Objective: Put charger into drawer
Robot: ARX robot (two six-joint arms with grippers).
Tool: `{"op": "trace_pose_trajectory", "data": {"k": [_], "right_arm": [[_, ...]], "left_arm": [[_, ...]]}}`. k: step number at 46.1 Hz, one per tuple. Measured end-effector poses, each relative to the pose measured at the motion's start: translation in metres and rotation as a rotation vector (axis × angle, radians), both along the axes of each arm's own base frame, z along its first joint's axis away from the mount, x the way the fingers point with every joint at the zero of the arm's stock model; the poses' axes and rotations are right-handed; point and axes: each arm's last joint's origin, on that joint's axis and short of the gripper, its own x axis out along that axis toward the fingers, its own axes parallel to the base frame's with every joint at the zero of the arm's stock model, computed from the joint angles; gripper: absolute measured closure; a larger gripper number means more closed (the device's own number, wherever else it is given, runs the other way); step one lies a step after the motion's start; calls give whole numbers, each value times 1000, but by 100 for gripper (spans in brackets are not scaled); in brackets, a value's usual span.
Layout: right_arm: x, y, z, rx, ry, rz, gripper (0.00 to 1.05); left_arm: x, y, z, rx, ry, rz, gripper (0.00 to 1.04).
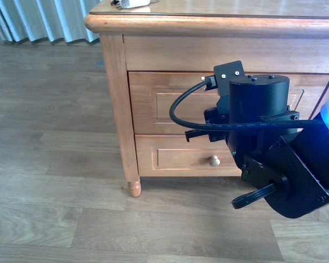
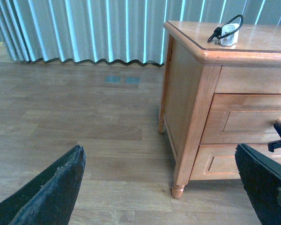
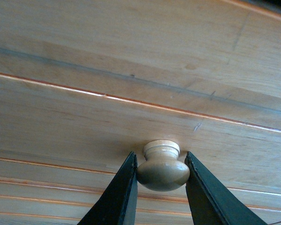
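While the charger just sits up on the top surface of the cabinet, we've got our right claw squeezed narrow around the round knob of the cabinet's upper drawer, with both fingers touching it. The drawer front looks flush with the cabinet. Our left claw is spread wide off to the cabinet's side, over the floor, holding nothing.

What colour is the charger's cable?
Black cable on the white charger, clearest in left wrist view.
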Motion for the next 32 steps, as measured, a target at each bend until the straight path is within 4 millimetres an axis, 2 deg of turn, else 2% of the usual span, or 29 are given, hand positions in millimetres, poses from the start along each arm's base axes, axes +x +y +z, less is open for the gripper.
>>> {"op": "trace_pose_trajectory", "data": {"k": [8, 14, 32], "right_arm": [[-4, -4, 1, 25, 11, 22, 80], [-16, -10, 3, 52, 26, 33, 80], [-88, -34, 15, 158, 136, 90, 80]], "left_arm": [[0, 0, 0, 0, 0, 0, 6], [0, 0, 0, 0, 0, 0, 6], [0, 0, 0, 0, 0, 0, 6]]}}
